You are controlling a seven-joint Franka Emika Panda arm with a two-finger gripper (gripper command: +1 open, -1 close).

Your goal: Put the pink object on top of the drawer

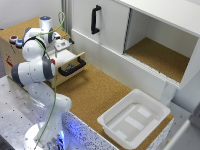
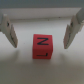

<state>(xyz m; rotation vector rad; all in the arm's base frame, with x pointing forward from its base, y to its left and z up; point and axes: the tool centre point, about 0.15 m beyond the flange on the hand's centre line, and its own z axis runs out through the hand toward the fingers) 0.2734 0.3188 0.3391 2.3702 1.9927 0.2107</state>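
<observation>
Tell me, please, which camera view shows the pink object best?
The wrist view: the pink object, a cube with black marks on its top face, sits sharp between the open hand's fingers. In the exterior view the arm hides it; I cannot find it there.

One pink cube, one small drawer cabinet, one white cupboard, one white tub.

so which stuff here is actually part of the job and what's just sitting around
Part of the job:
- pink cube, between the open gripper fingers
- small wooden drawer, pulled open

Just there:
- white tray
- large white cupboard
- small objects on the drawer top
</observation>
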